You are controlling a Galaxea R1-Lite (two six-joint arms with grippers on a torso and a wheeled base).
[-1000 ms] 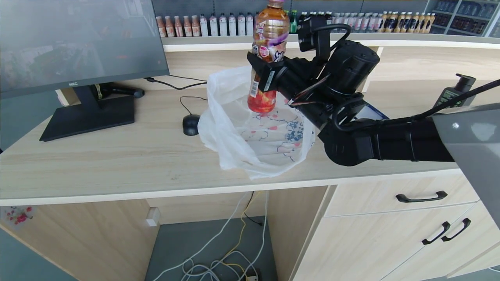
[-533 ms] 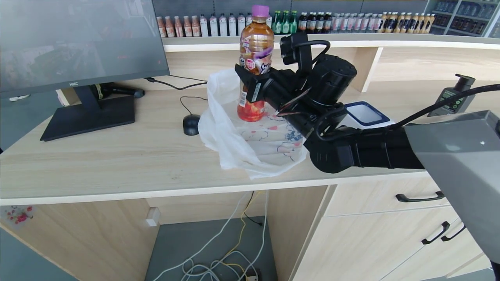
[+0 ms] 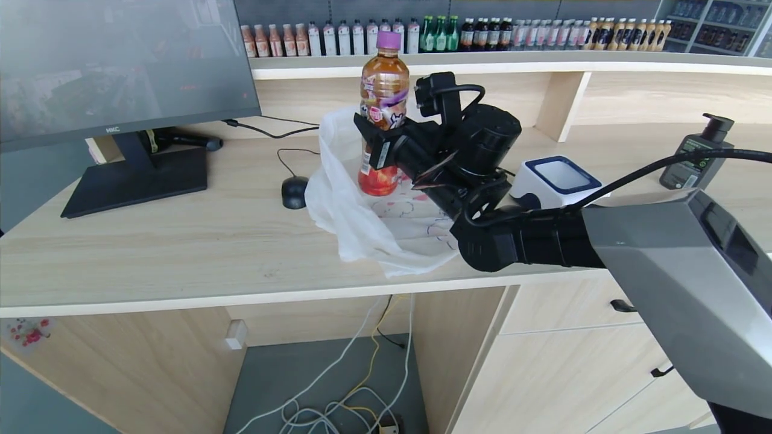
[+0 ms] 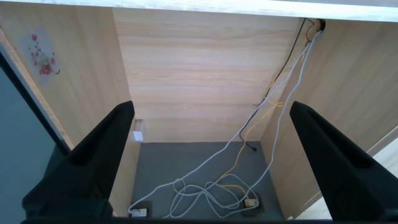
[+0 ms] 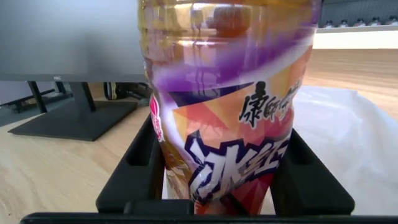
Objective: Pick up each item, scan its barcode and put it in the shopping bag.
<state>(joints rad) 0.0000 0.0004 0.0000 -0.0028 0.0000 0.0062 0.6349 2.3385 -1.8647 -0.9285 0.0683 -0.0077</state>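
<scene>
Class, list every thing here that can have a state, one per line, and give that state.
shopping bag: open, slumped on the counter.
bottle: capped, upright, gripped at the shopping bag's mouth.
right gripper: shut on the bottle.
left gripper: open, empty, below the counter.
drawers: shut.
monitor: screen dark.

We see the bottle (image 3: 383, 114) upright in the right gripper (image 3: 386, 143), over the shopping bag (image 3: 356, 220) on the counter (image 3: 181, 241); its base may sit inside the bag's mouth. The mouse (image 3: 295, 191) lies just left of the bag, the scanner (image 3: 558, 179) to its right, and the monitor (image 3: 120, 66) farther left and behind.
</scene>
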